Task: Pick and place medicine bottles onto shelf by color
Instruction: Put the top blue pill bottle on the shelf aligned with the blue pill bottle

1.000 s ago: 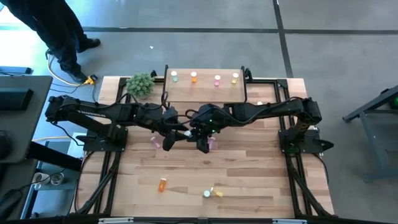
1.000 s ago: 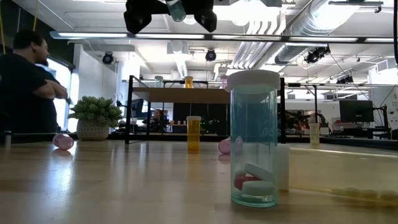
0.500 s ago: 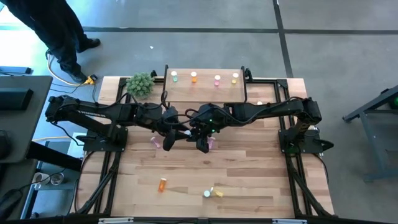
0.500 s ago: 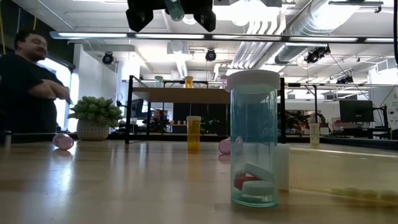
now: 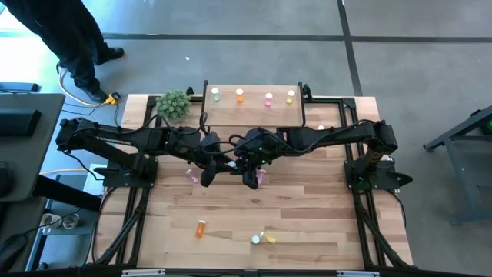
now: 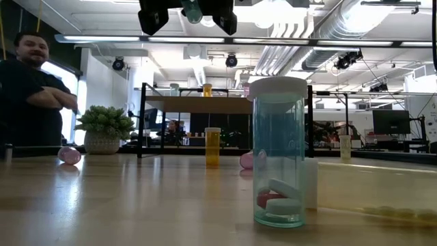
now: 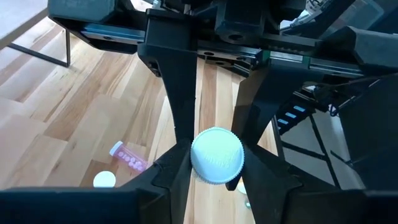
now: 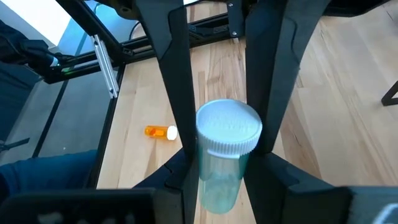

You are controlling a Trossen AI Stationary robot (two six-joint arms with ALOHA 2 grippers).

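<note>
A green medicine bottle (image 8: pixel 221 180) with a white cap (image 7: pixel 216 155) hangs high over the table's middle, between my two grippers, which face each other. My right gripper (image 8: pixel 224 146) is shut on it. My left gripper (image 7: pixel 216 158) is shut on its cap. From table height the bottle (image 6: pixel 193 9) shows at the top edge, among the dark fingers. At the table's far edge stands the shelf (image 5: pixel 254 111), with a green (image 5: pixel 216 95), an orange (image 5: pixel 240 95), a pink (image 5: pixel 268 98) and a yellow bottle (image 5: pixel 290 95) upright on it. My left gripper pinches the white cap by its rim (image 7: pixel 194 165) between its two fingers, coming from the table's left and slanting down. The cap's top faces this gripper's wrist. The bottle is clear of the table. My right gripper pinches the green body just below the cap (image 8: pixel 204 171) between its two fingers, coming from the table's right and slanting down. The bottle lies along the fingers, its cap end toward the wrist, lifted clear.
Two pink bottles (image 5: pixel 192 175) (image 5: pixel 261 177) lie on the table under the arms. Toward the near edge are an orange bottle (image 5: pixel 201 228), a green one (image 5: pixel 256 239) and a yellow one (image 5: pixel 270 239). A bushy plant (image 5: pixel 174 104) stands far left. A person (image 6: pixel 27 89) stands beyond the table.
My left gripper has drawn its fingers in on the bottle's cap; in the low view its dark finger has come a little closer to the bottle. Both arms and the bottle have kept their place.
</note>
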